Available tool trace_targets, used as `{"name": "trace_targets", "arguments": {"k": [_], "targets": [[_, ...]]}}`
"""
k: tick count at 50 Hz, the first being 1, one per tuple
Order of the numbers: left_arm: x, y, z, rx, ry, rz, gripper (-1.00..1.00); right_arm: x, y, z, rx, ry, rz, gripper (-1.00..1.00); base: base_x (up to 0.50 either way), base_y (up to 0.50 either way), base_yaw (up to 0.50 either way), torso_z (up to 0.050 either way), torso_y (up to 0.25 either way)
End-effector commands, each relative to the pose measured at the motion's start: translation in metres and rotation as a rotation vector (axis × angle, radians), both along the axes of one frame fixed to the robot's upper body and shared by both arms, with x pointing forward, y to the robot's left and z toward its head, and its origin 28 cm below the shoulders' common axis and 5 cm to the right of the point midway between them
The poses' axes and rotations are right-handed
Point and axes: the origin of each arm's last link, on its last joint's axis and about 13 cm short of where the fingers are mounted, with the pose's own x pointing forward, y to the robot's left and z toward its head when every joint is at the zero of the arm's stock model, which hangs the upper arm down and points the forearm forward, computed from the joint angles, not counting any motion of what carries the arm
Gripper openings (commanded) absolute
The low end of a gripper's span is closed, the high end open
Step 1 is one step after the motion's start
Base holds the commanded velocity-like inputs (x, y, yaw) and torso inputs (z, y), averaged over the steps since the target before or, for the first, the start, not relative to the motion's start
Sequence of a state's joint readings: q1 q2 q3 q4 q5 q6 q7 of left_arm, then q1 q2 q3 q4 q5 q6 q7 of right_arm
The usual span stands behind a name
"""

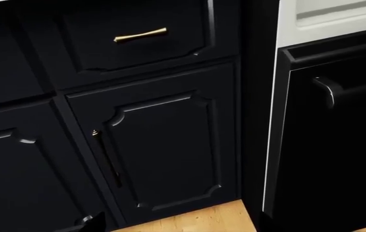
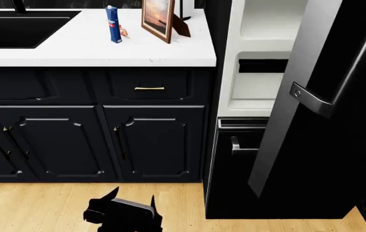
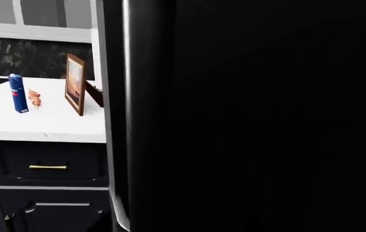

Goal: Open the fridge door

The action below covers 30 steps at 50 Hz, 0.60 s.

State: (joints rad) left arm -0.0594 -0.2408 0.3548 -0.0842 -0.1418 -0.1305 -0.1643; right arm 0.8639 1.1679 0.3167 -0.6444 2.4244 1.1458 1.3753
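the fridge door [image 2: 337, 111] is seen swung well out from the white fridge interior [image 2: 260, 82], at the right end of the tabletop [image 2: 92, 48], so the task is judged largely done. its long axis runs upright, as does the silver bar handle [image 2: 318, 104] along its free edge. in the right wrist view the door fills most of the frame at close range, so the right arm is judged the nearer. the left pincer [image 2: 123, 212] is made out low over the wooden floor [image 2: 34, 208], well apart from the door, which lies to its right. how wide its prongs stand cannot be told; the right pincer is not shown at all.
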Motion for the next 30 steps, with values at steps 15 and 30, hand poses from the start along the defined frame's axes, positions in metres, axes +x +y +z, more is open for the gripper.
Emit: {"name": "trace_targets", "arguments": {"k": [15, 30], "targets": [[-0.003, -0.002, 0.001, 0.008, -0.005, -0.012, 1.00, -0.059, 0.027, -0.014, -0.435, -0.095, -0.002, 1.00, 0.00, 0.00, 0.00, 0.000, 0.000], [-0.004, -0.001, 0.000, 0.013, -0.002, -0.009, 1.00, 0.003, 0.066, -0.026, -0.960, -0.230, 0.005, 1.00, 0.00, 0.00, 0.00, 0.000, 0.000]]}}
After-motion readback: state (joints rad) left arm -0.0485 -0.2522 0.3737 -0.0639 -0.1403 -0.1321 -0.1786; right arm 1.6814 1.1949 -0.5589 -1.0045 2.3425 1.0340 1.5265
